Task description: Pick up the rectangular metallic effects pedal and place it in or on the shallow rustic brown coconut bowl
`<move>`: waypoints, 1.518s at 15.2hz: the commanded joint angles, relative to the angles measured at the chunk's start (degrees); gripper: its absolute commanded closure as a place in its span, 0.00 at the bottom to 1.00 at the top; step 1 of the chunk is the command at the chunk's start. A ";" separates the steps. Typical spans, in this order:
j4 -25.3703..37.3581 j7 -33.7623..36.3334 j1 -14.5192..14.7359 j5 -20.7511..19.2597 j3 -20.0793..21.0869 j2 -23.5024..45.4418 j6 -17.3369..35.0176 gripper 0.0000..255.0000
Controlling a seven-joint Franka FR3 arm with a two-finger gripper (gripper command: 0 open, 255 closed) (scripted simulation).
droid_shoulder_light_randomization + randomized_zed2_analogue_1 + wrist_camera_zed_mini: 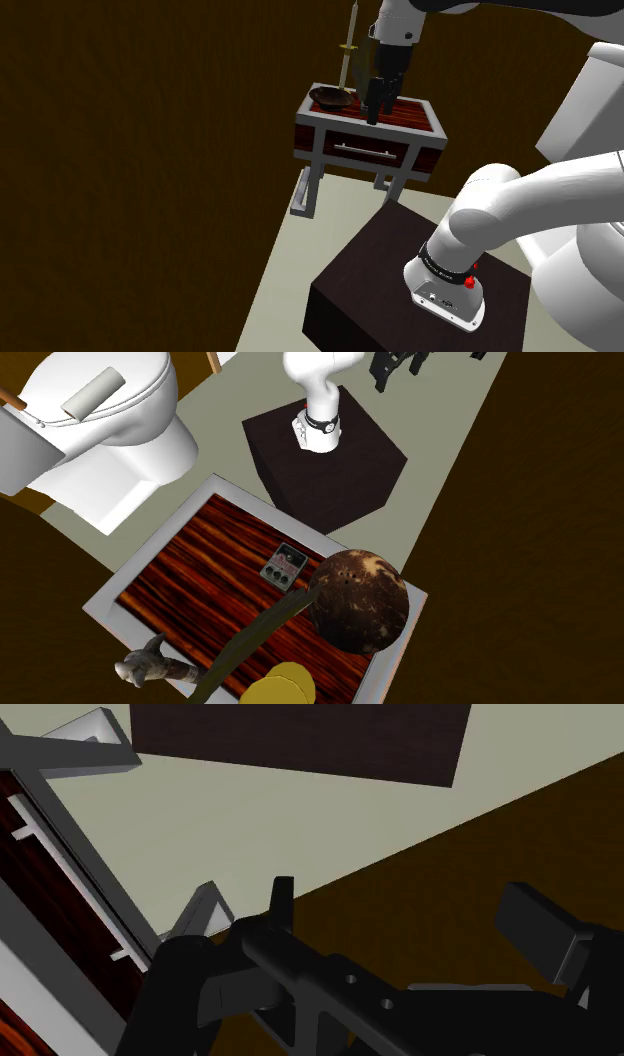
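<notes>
**Effects pedal** (284, 566): grey casing with a darker face.
**Coconut bowl** (358, 600): dark brown, mottled with tan patches.
**Table** (200, 567): red-brown top streaked with dark grain, pale grey frame.
**Stand** (350, 477): blackish brown.
**Toilet** (120, 422): white.
**Floor** (445, 462): pale greenish beige.
**Gripper** (376, 112): black.
**Arm** (560, 200): white with dark joints.

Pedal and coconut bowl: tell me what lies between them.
Second exterior view: a narrow strip of reddish tabletop, with the end of a long dark stick in it, separates the pedal from the bowl.
</notes>
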 commanded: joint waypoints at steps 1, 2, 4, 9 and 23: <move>0.00 0.00 0.00 0.00 0.00 0.00 0.00 0.00; -0.17 0.22 -0.63 -0.67 -0.24 1.12 1.72 0.00; -0.35 0.73 -1.89 -2.00 -0.75 3.48 5.10 0.00; 0.24 2.30 -5.08 -5.17 -2.11 9.88 13.15 0.00; 8.96 8.33 -13.08 -12.78 -6.95 29.71 31.06 0.00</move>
